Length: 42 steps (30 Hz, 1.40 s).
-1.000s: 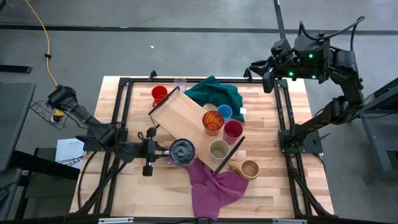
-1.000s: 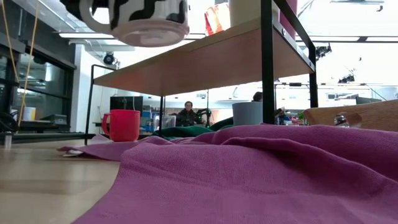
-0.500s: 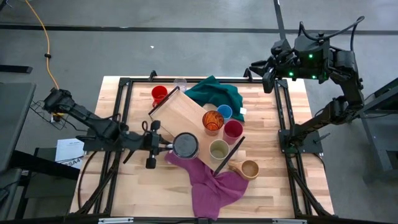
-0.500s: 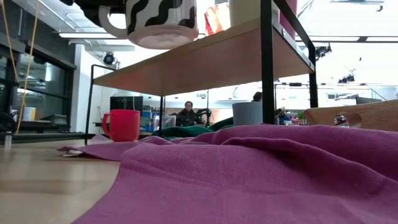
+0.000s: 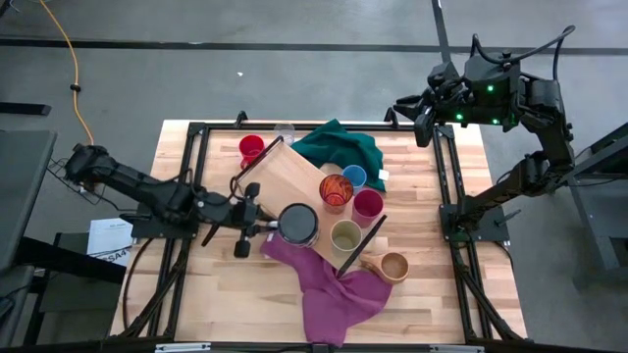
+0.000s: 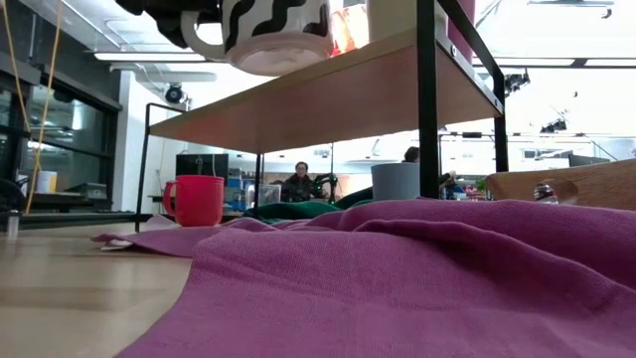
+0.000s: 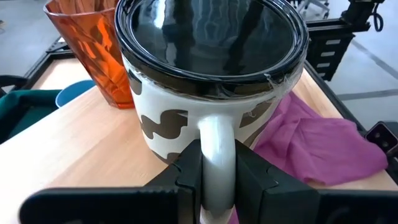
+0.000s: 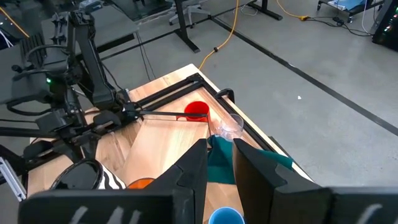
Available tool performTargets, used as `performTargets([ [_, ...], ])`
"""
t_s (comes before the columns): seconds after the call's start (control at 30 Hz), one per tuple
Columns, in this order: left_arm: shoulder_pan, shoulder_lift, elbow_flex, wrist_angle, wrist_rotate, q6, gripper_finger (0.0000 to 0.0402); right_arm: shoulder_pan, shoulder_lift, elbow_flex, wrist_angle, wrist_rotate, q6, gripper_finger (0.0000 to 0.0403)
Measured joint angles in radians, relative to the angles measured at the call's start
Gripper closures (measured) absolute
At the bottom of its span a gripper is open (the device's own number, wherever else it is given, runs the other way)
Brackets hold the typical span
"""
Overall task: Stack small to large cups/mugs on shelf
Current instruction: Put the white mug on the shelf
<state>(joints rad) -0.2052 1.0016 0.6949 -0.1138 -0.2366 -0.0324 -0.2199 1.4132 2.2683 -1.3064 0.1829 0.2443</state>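
Note:
My left gripper is shut on a white mug with black wavy marks and a black inside, held in the air at the near left edge of the shelf. The low view shows the mug just above the level of the shelf board. On the board stand an orange patterned cup, a magenta cup and an olive-beige cup. A red mug, a blue cup, a clear glass and a tan cup rest on the table. My right gripper waits high over the far right corner, slightly open. My left gripper pinches the mug's white handle between its two fingers, reaching in level from the table's left. The mug sits upright in the hold, lifted clear of the table and the board.
A purple cloth lies under the shelf's near end and spreads toward the near edge. A green cloth lies bunched at the far side of the shelf. Black frame rails run along the table's left and right sides.
My left gripper has carried the mug toward the table's right and a little toward the far edge, up to the shelf's near left edge. The mug has stayed upright in the hold. The right arm has kept still.

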Motion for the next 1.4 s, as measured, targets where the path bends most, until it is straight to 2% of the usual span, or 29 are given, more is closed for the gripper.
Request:
performTargets([
  [0.23,0.045,0.0,0.0,0.005,0.076,0.008,0.0355,0.0,0.0,0.0,0.0,0.0,0.0,0.0334],
  [0.5,0.065,0.019,0.048,-0.022,0.101,0.068,0.0355,0.0,0.0,0.0,0.0,0.0,0.0,0.0334],
  [0.9,0.149,0.066,0.058,-0.032,0.24,0.087,0.0355,0.0,0.0,0.0,0.0,0.0,0.008,0.0334],
  [1.4,0.154,0.088,0.058,-0.033,0.246,0.107,0.0355,0.0,0.0,0.0,0.0,0.0,0.001,0.0334],
])
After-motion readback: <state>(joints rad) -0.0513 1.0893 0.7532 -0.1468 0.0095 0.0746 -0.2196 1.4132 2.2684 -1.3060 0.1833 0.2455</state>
